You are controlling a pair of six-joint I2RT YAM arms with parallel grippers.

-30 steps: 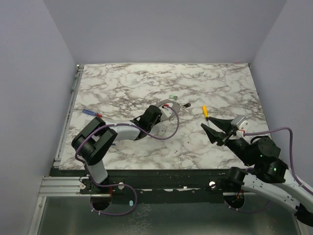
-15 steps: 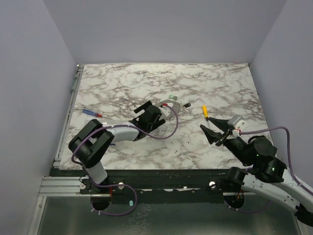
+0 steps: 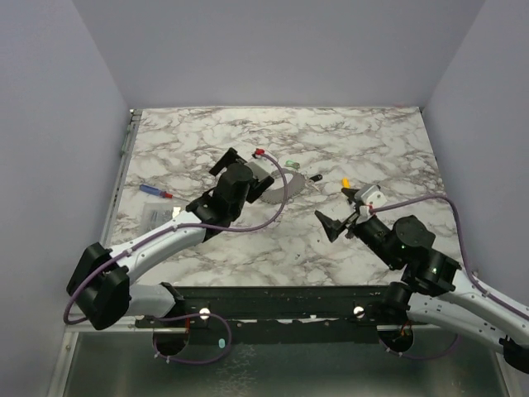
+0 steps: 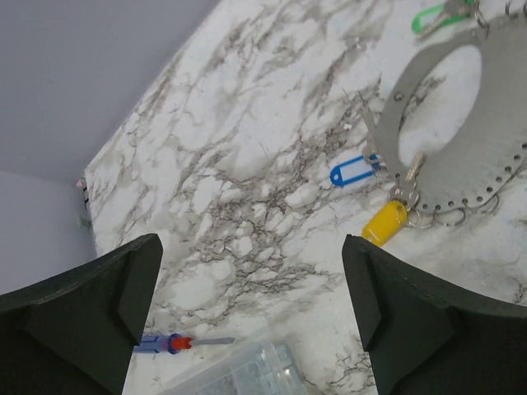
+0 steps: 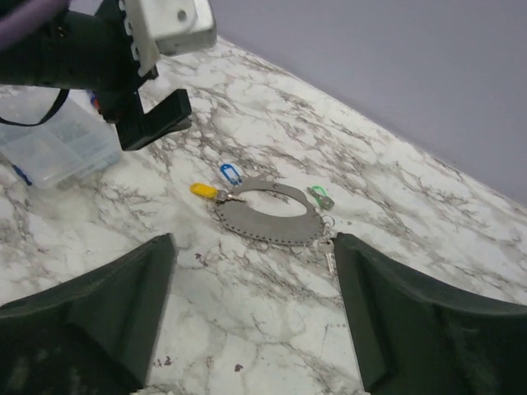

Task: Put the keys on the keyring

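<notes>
The keyring (image 4: pixel 461 169) is a flat grey perforated loop lying on the marble; it also shows as the keyring (image 5: pixel 272 220) and partly as the keyring (image 3: pixel 271 193). A yellow key (image 4: pixel 383 224) and a blue key (image 4: pixel 350 171) lie at its edge, and a green key (image 4: pixel 432 16) lies beyond it. In the right wrist view the yellow key (image 5: pixel 203 191), blue key (image 5: pixel 230 174), green key (image 5: pixel 321 197) and a bare silver key (image 5: pixel 330 262) ring the loop. My left gripper (image 3: pixel 240 165) hangs open above the loop's left side. My right gripper (image 3: pixel 339 208) is open and empty, to its right.
A blue-and-red screwdriver (image 3: pixel 154 190) and a clear plastic box (image 3: pixel 157 213) lie at the left. A black key (image 3: pixel 315 177) and an orange-yellow screwdriver (image 3: pixel 346 183) lie between the loop and my right gripper. Purple walls close in the table.
Both grippers have opened. The left gripper has lifted off the keyring and drawn back to the upper left. The right gripper has swung left toward the keyring.
</notes>
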